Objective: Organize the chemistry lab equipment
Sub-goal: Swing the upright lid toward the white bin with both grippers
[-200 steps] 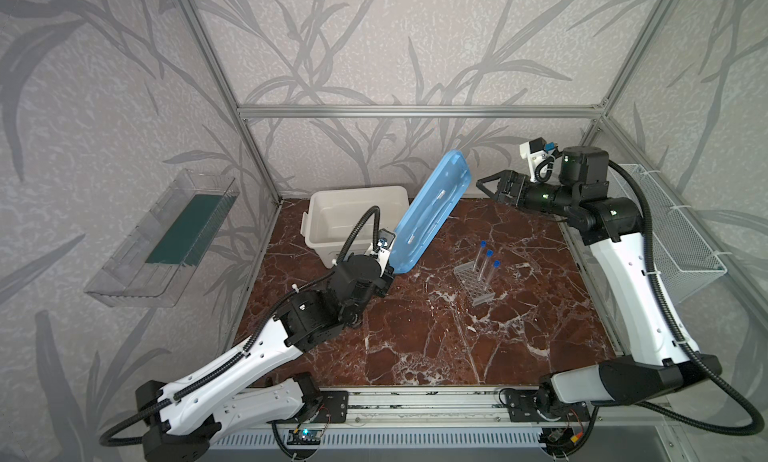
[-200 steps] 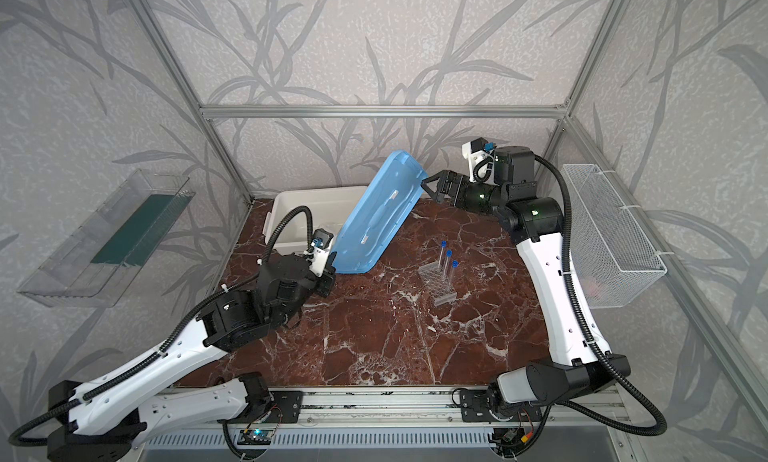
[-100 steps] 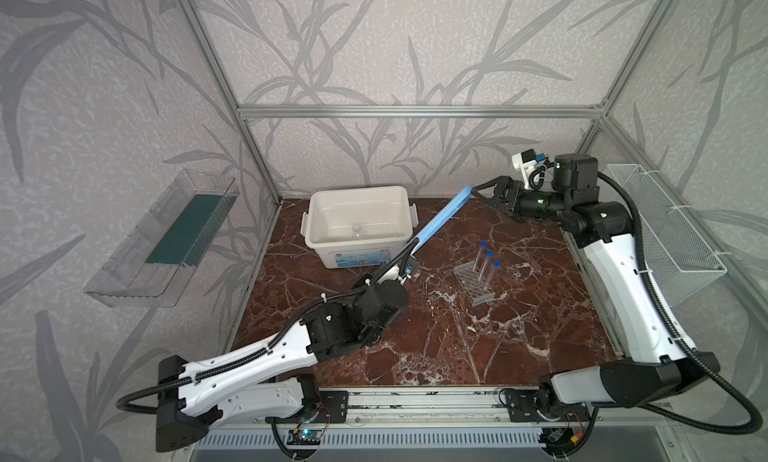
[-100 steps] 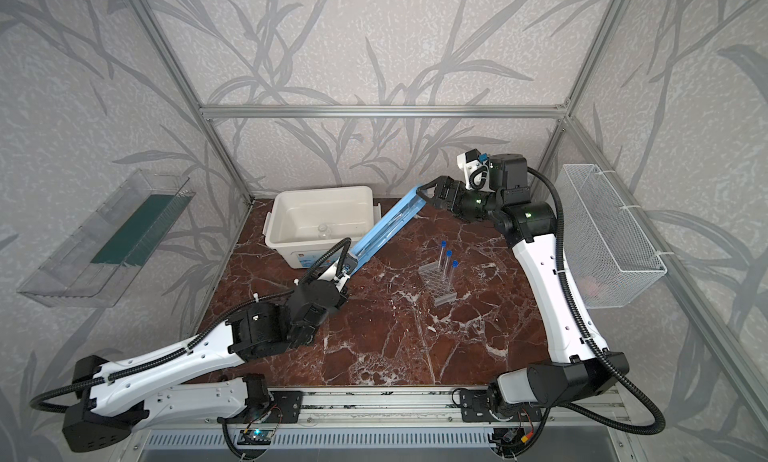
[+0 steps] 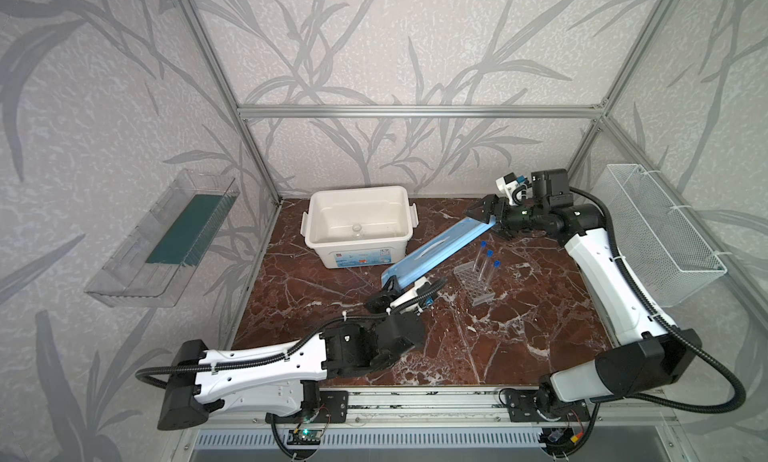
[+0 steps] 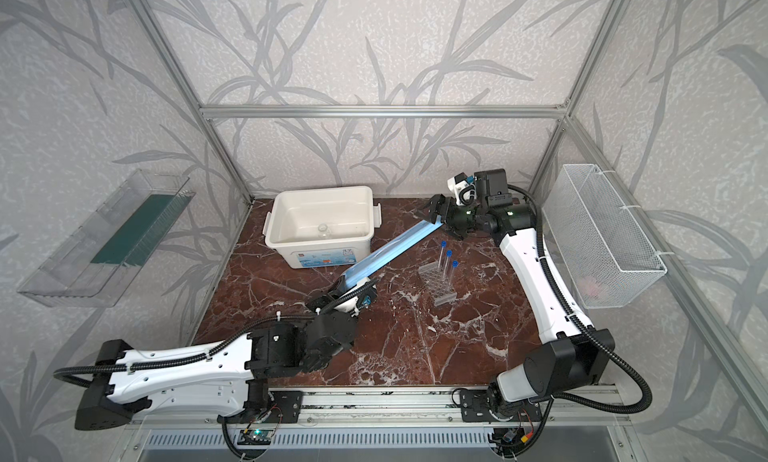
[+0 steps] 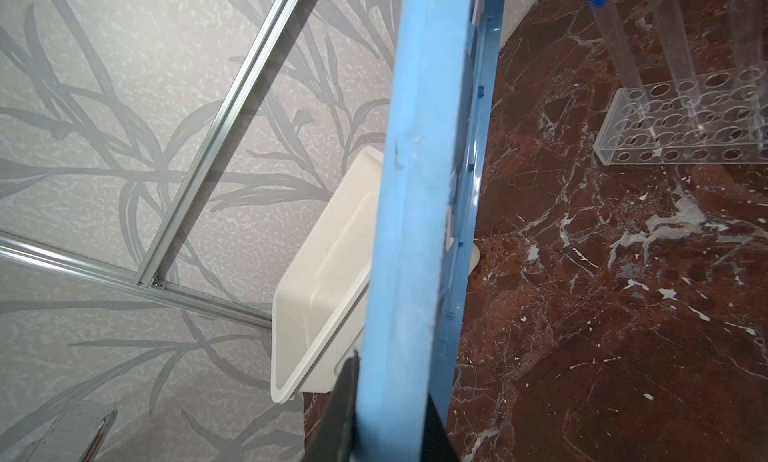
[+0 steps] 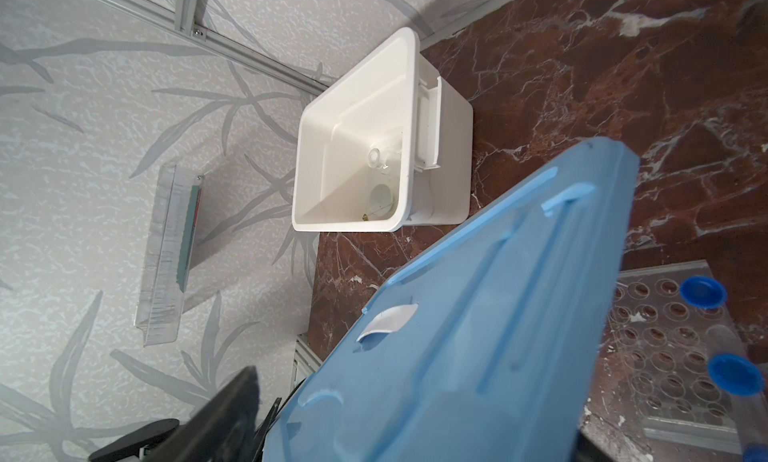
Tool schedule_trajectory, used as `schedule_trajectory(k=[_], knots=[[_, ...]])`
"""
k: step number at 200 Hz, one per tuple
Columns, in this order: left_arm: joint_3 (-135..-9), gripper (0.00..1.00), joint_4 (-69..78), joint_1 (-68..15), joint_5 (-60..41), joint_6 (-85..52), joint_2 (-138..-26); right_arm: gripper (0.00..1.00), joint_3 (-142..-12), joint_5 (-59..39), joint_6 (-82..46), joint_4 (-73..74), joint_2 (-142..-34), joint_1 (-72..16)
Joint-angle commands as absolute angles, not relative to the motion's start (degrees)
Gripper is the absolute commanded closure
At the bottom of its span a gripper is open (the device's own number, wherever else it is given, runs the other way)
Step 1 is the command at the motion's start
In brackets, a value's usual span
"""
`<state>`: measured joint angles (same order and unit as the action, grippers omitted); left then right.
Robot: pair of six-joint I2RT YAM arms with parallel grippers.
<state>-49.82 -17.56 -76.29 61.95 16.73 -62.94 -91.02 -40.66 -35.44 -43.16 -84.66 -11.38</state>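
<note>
The blue lid [image 5: 436, 252] has swung down low between tub [image 5: 358, 189] and test-tube rack [image 5: 473, 283] on the table [image 5: 519, 335], my left pincer [image 5: 387, 291] clamped on its near end, my right pincer [image 5: 490, 219] wide astride the far end, baring the jar [image 5: 356, 230] inside for sorting.

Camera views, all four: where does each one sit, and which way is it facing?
Both top views: high in front, looking down and back over the table; left arm and right arm show whole.
Left wrist: on the left arm, looking along the blue lid toward the white tub; its fingers show.
Right wrist: on the right arm, looking over the lid into the tub; one finger shows.
Shared: both wrist views catch lid, tub, clear rack.
</note>
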Motion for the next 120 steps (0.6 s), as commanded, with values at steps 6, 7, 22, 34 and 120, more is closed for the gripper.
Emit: schedule_trajectory(k=[6,7,22,34,120], knots=[[-48.1,0.97,-12.2,-77.5,68.6,18.2,-63.8,0.33,-89.3,-41.9,-34.7,-43.0,-83.0,-11.6],[-48.1,0.97,-12.1,-77.6,68.6,18.1,-63.8,0.34,-89.2,-41.9,-34.8,-43.0,-83.0,-11.6],[-47.4,0.96,-11.3,-77.7,68.2,17.4,-63.3,0.43,-87.9,-41.9,-35.0,-42.3,-82.5,-11.6],[-46.8,0.93,-10.7,-77.8,67.5,17.1,-62.7,0.47,-86.8,-42.5,-35.7,-41.1,-82.4,-11.6],[-43.5,1.0,-5.4,-79.2,71.1,13.4,-62.9,0.17,-87.2,-41.3,-37.7,-39.4,-82.2,-11.2]])
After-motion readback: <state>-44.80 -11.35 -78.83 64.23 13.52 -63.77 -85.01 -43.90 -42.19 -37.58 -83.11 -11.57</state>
